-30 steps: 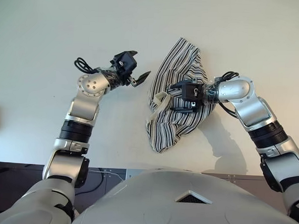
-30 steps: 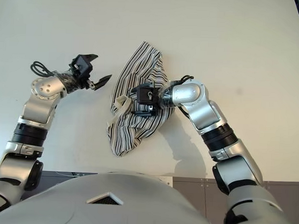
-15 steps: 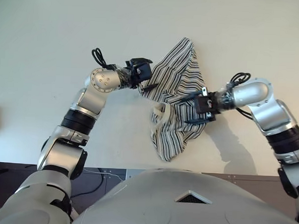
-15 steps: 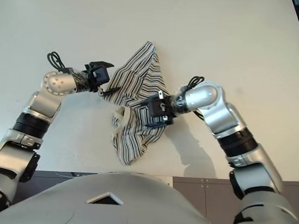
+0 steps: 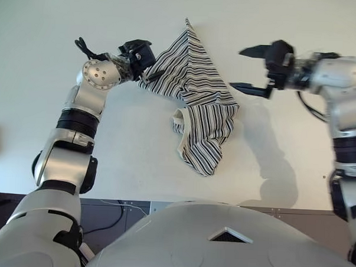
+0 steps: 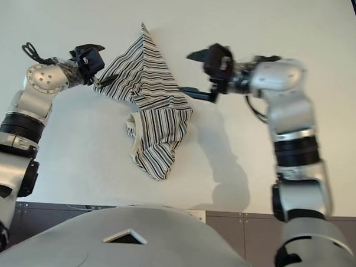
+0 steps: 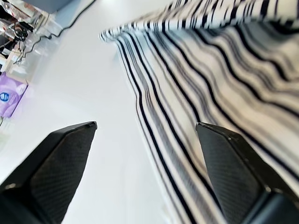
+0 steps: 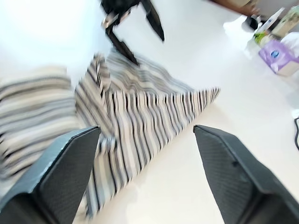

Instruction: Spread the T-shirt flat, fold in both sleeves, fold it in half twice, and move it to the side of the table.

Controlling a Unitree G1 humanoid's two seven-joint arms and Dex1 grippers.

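Nearest along the white bench [image 5: 295, 156], a little in from its near edge and about midway between its left and right sides, lies the narrow, rounded end of the striped T-shirt [image 5: 199, 114]. The shirt is bunched rather than flat, with black and pale stripes running in several directions across its folds. Just beyond that near end, on the shirt's left side, the cream ribbed collar [image 5: 180, 119] curls up from the cloth. Farther back the shirt widens: one corner stretches out toward the bench's left edge, and there the left gripper [image 6: 105, 64] sits right at the fabric. Its two fingers are spread wide apart, with the striped hem running between them and lying close against one finger; the pictures do not show them pinching the cloth. On the other side, toward the bench's right edge, the right gripper [image 5: 236, 68] hangs above the bench with its fingers also spread wide, holding nothing, its fingertips pointing toward the shirt and just clear of its right-hand edge. Farthest back, the shirt tapers to a single sharp point aimed at the far edge of the bench, between the two grippers.
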